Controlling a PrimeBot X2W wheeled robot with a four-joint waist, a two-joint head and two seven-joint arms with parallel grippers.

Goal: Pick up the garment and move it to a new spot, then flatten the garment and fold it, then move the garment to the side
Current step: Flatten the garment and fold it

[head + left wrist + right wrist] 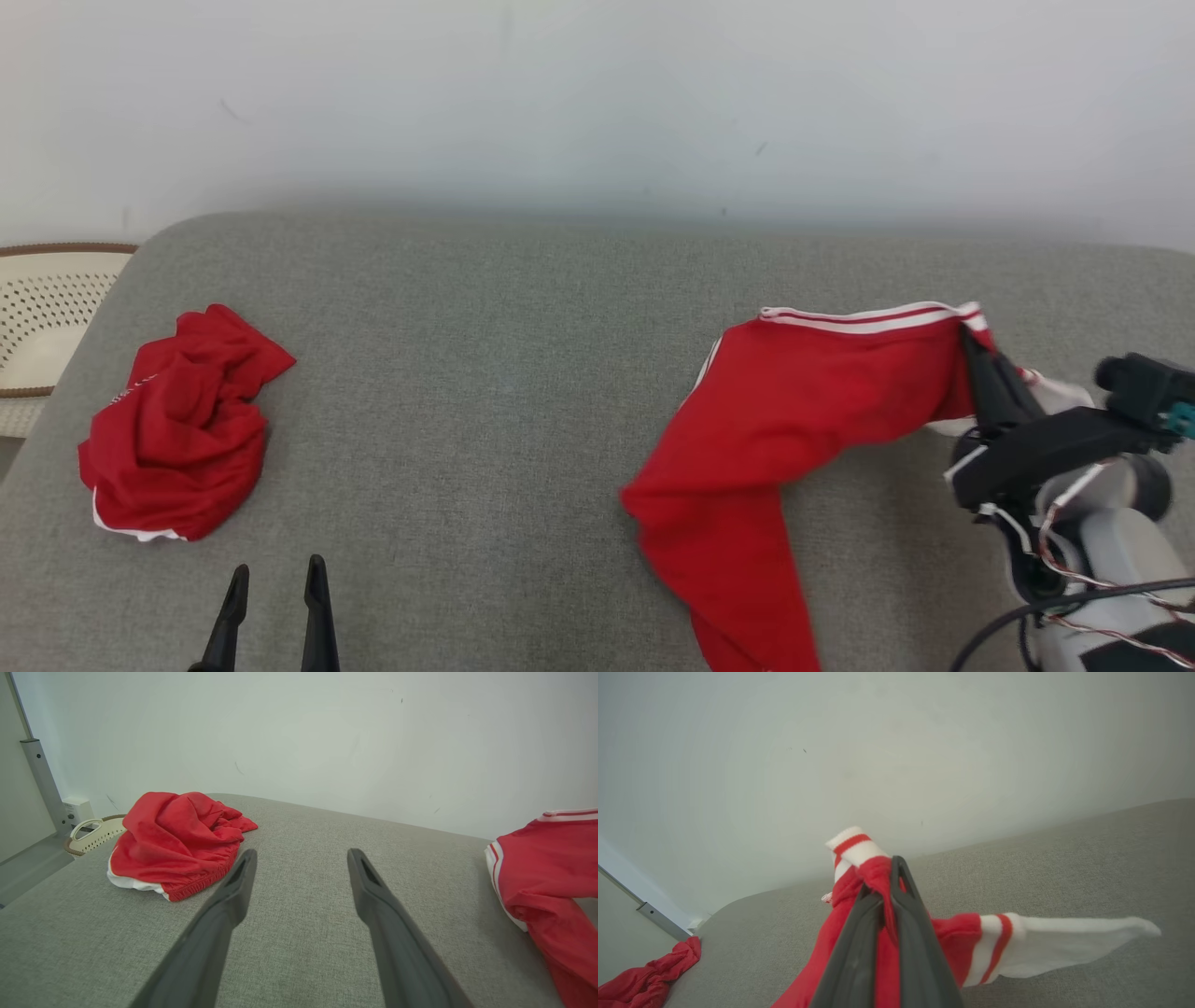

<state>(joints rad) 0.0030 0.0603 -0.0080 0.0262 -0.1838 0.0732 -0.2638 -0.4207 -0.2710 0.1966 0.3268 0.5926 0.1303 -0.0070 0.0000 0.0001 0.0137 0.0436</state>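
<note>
We have the right gripper clamped on the garment at its red-and-white striped band, close to the right edge of the grey padded surface. The held corner is raised. The rest drapes down and to the left, with one red length running toward the near edge. The left gripper hangs by the near edge toward the left corner, jaws wide apart and holding nothing.

For the move, we judge it best to open the right gripper now and let the garment fall on the right side, well apart from the crumpled red garment near the left edge. We go fast, though the pinch seems to take only a thin fold and a snag could pull it free.
</note>
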